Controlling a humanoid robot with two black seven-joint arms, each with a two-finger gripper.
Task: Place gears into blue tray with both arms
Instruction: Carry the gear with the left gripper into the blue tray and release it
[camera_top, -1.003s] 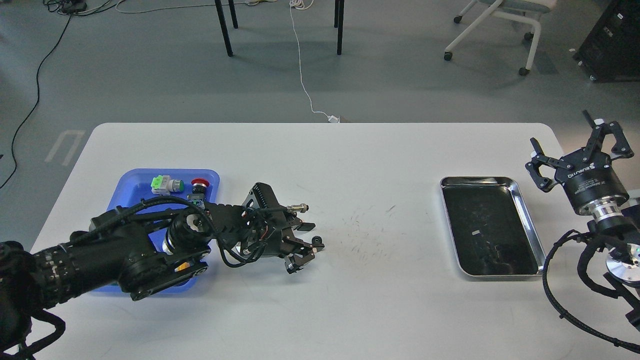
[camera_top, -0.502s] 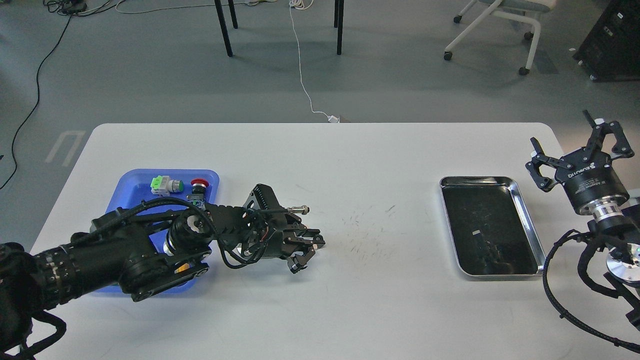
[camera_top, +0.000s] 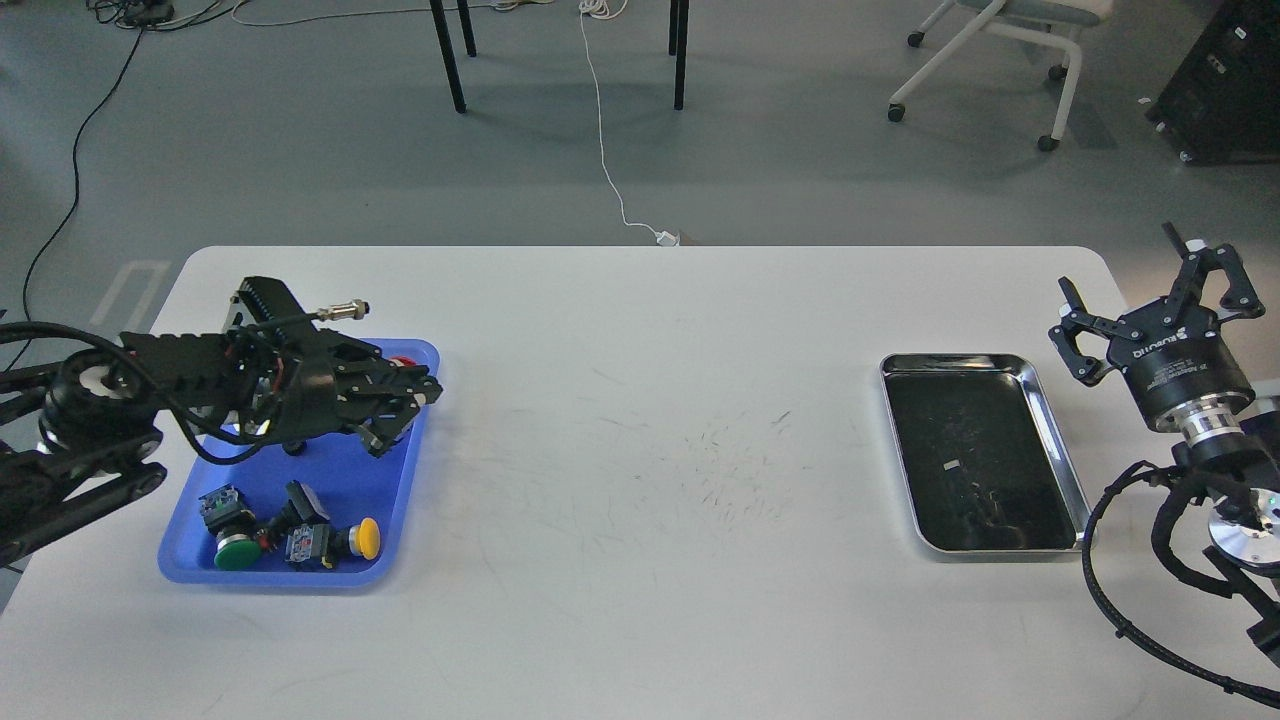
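Observation:
The blue tray (camera_top: 395, 480) lies at the table's left. My left gripper (camera_top: 408, 415) hangs over its far right part, just inside the right rim, with its fingers drawn together. The gear it carries is lost among the dark fingertips, so I cannot make it out. No other gears show on the table. My right gripper (camera_top: 1150, 295) is raised at the far right, past the table's edge, its fingers spread with nothing between them.
Several push-button switches lie in the blue tray, among them a green one (camera_top: 235, 555), a yellow one (camera_top: 368, 537) and a red one (camera_top: 403, 360) half hidden behind my left gripper. A shiny steel tray (camera_top: 1062, 455) sits at the right.
My left gripper closed on a gear at the table's middle, then swung left and back with it to above the blue tray. The right arm stayed still.

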